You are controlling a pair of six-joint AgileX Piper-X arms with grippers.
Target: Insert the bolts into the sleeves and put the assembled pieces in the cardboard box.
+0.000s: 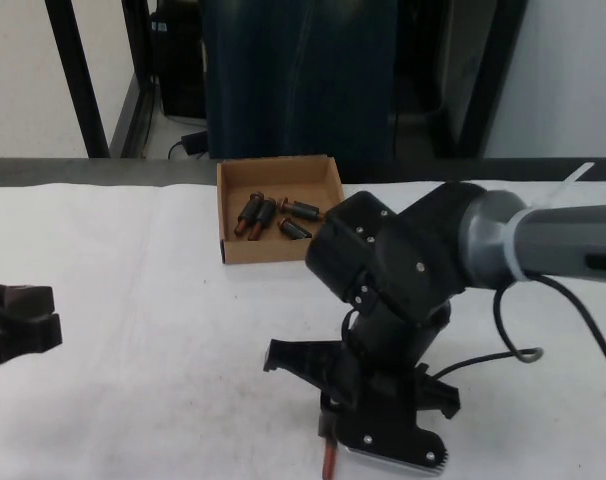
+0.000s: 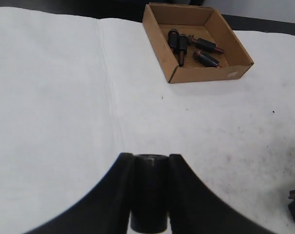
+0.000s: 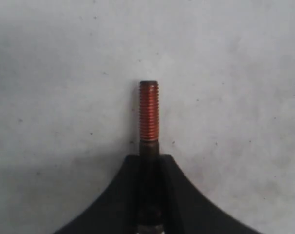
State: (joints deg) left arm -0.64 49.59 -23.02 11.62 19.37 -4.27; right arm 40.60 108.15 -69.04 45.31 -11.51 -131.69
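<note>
Right gripper (image 3: pixel 149 161) clamps a bolt (image 3: pixel 148 112), left gripper (image 2: pixel 150 158) a sleeve (image 2: pixel 148 195); setting the bolt down looks next, insertion still needing alignment. Box (image 1: pixel 273 250) at twelve o'clock.

Around your bench: cloth, rim and backdrop

You have a white cloth (image 1: pixel 133 300) spread over the bench, with a long crease (image 2: pixel 109 83) running near to far, left of centre, and a few small dark specks (image 2: pixel 162 97) scattered toward its right side. Along the far edge you see the bench's dark rim (image 1: pixel 83 170). Beyond it a dark blue panel (image 1: pixel 303 70) stands in the middle. Slanted black posts (image 1: pixel 78 75) rise to the left, and between the two a black box-like unit (image 1: pixel 180 55) sits above a dark cable (image 1: pixel 193 145).
</note>
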